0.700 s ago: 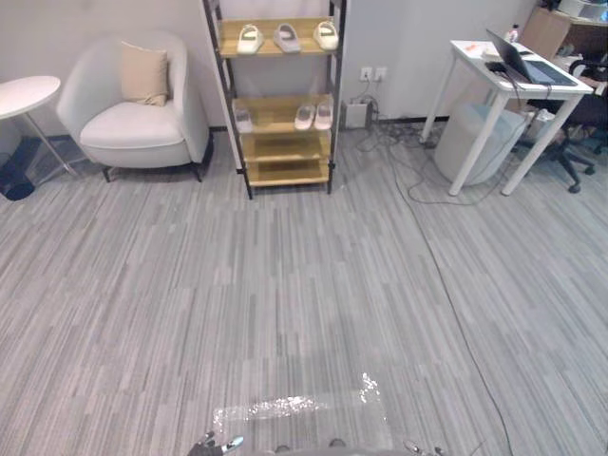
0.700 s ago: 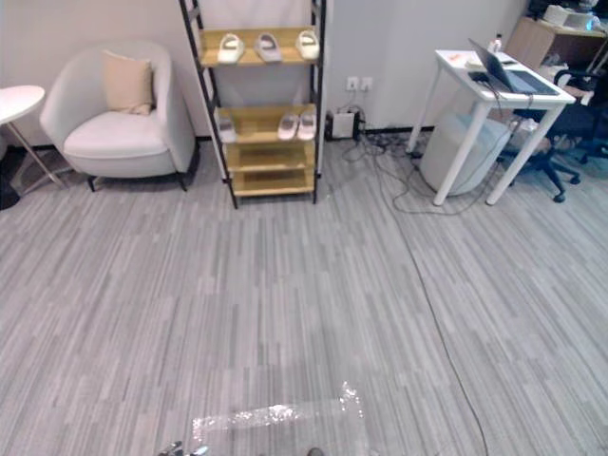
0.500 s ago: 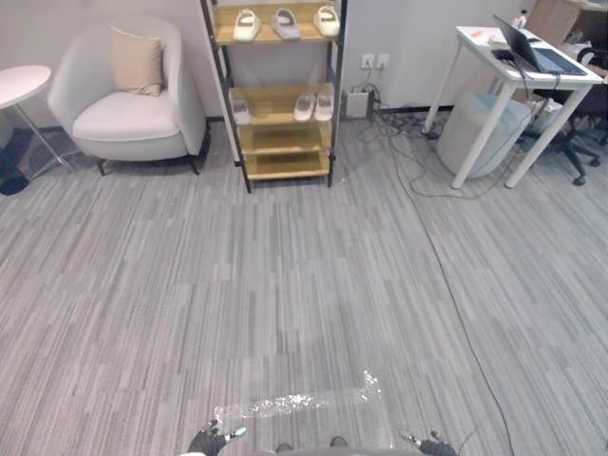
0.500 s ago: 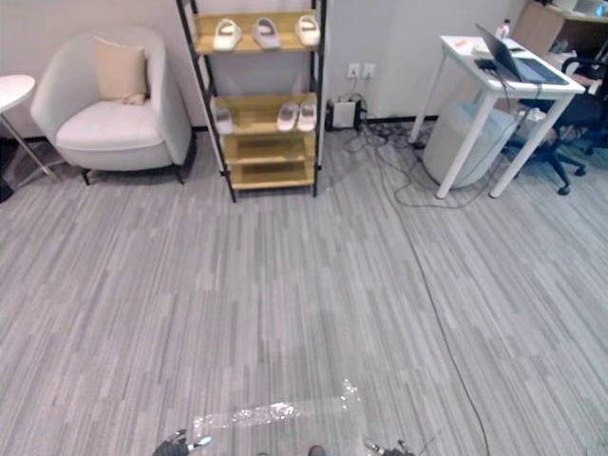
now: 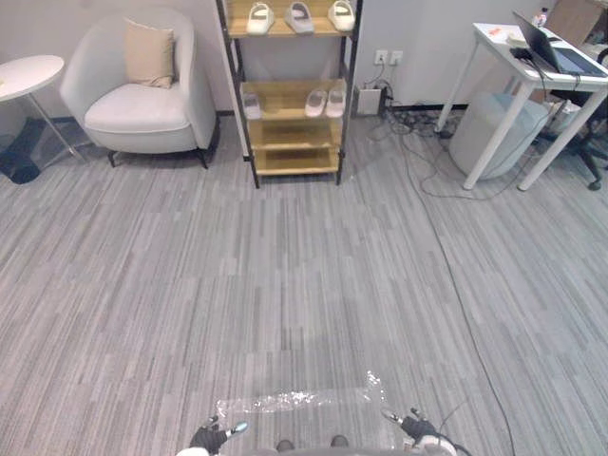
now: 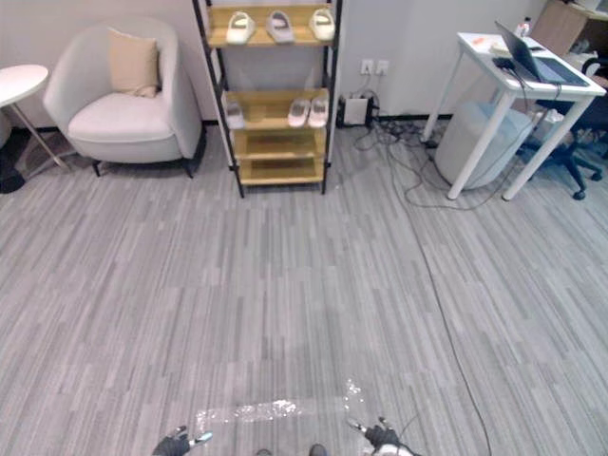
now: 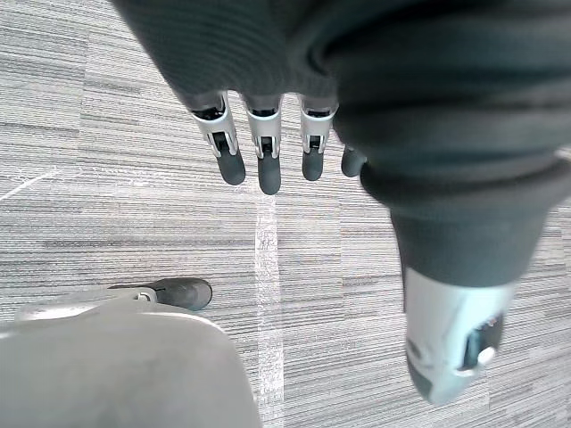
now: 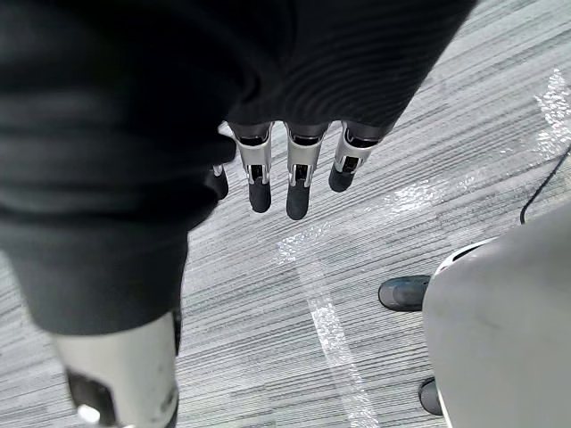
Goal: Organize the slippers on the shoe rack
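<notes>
A wooden shoe rack (image 5: 293, 133) with a black frame stands against the far wall. Three pale slippers (image 5: 299, 16) lie in a row on its top shelf. On the middle shelf a pair of white slippers (image 5: 325, 103) sits at the right and a single slipper (image 5: 251, 105) at the left. The lower shelves hold nothing. My left hand (image 7: 263, 147) hangs over the carpet with straight fingers and holds nothing. My right hand (image 8: 296, 169) hangs the same way, empty, low at the near edge (image 5: 415, 428).
A white armchair (image 5: 142, 95) with a beige cushion stands left of the rack, with a round white side table (image 5: 28, 76) further left. A white desk (image 5: 537, 71) with a laptop, a bin and loose cables (image 5: 418, 142) fill the right. Grey carpet stretches between me and the rack.
The camera has shifted, so the rack and chair sit higher and further right in the picture. My right hand now shows more at the bottom edge.
</notes>
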